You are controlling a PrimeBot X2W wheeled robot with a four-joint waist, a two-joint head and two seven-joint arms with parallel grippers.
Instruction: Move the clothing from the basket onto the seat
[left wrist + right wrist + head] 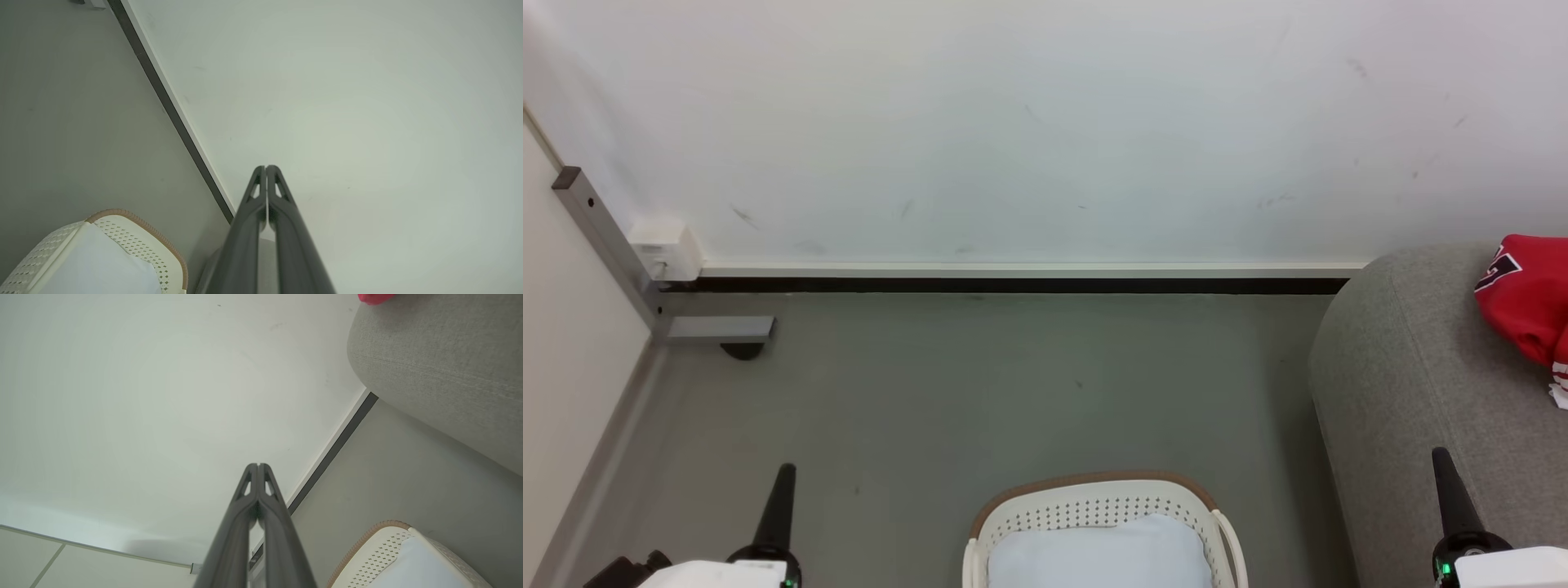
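At upper right, the bright red jersey [1523,294] lies on the light grey fabric seat [1405,392]. Your left gripper [786,470] and right gripper [1440,454] are both pinched together, empty.

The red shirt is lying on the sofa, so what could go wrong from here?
1. The jersey lies bunched on the sofa, partly out of view, so it might slide off.
2. A pale cloth sits in the basket; the robot might wrongly grab that too.
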